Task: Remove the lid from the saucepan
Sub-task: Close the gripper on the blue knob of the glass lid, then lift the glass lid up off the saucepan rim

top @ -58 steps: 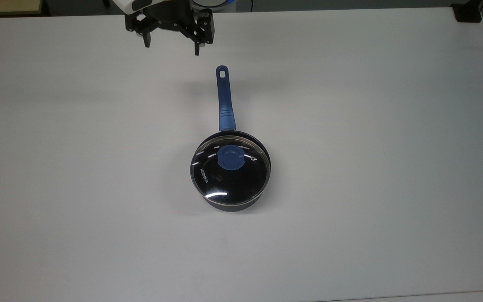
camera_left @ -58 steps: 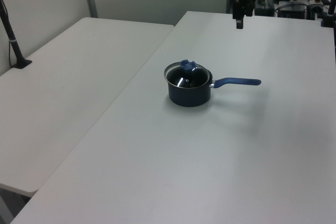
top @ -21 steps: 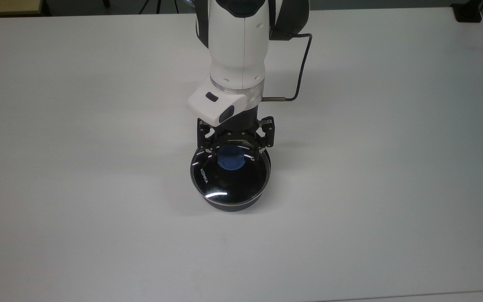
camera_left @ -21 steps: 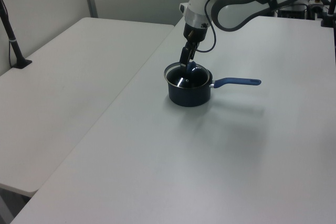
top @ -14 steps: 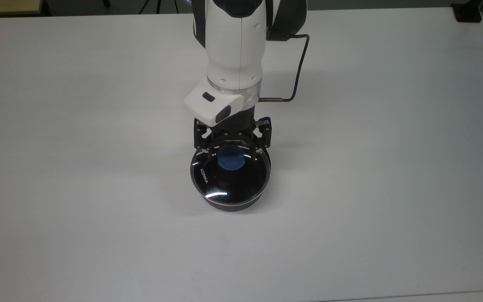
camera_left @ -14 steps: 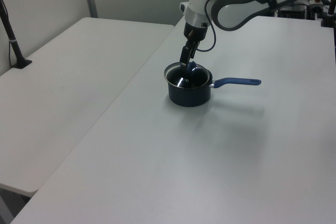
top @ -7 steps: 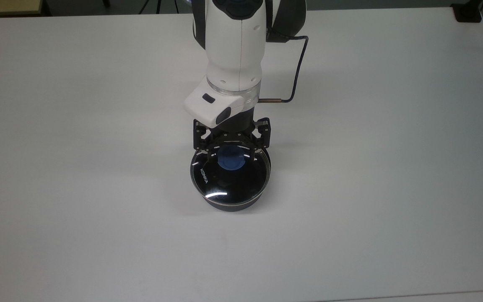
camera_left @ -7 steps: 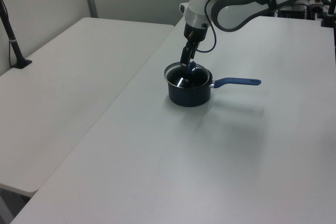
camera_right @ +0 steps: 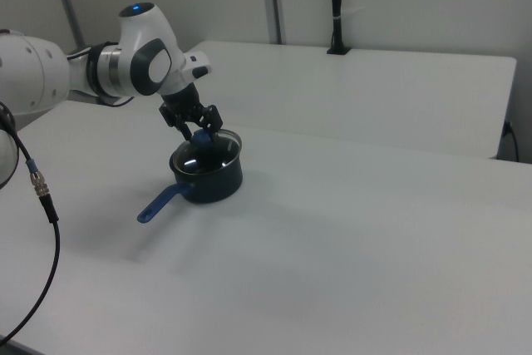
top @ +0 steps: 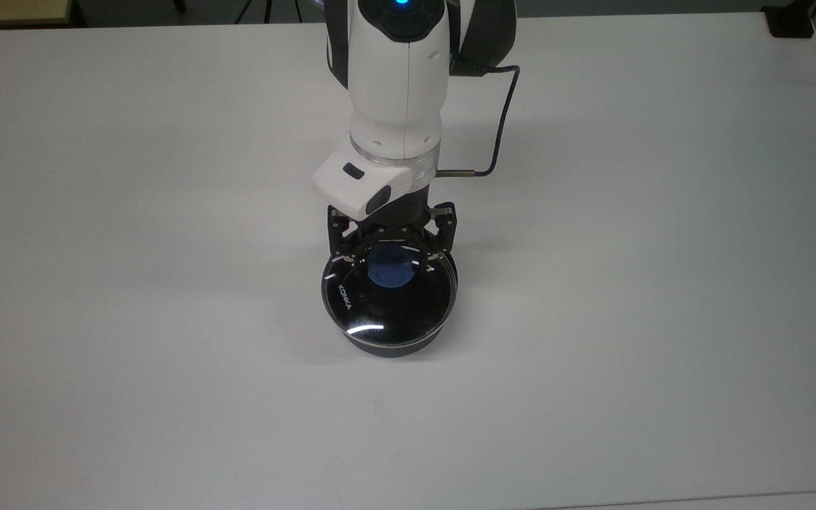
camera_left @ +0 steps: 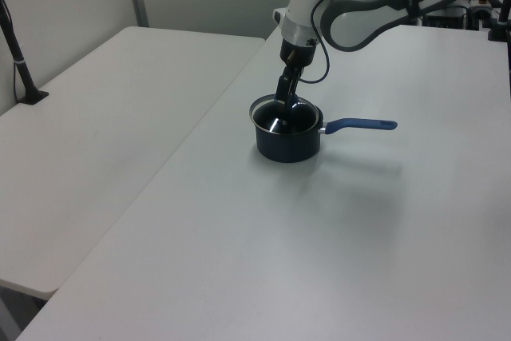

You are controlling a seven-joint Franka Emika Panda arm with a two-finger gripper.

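Note:
The dark navy saucepan stands mid-table with the glass lid seated on it. White KONKA lettering shows near the lid's rim on the top view's left. My gripper points down over the lid's blue knob and is open, one finger on each side of the knob. In the left view the gripper reaches down to the lid, and the blue handle sticks out toward the left view's right. In the right view the knob sits between the fingers above the saucepan.
The white table stretches wide on all sides of the pan. A second table adjoins it, with a black post clamped at its far edge. A black cable loops off the arm's wrist.
Since 4.2 s ago the arm has come from the table's far edge to above the pan. Over the last second the gripper has sunk slightly around the knob. The lid has not moved.

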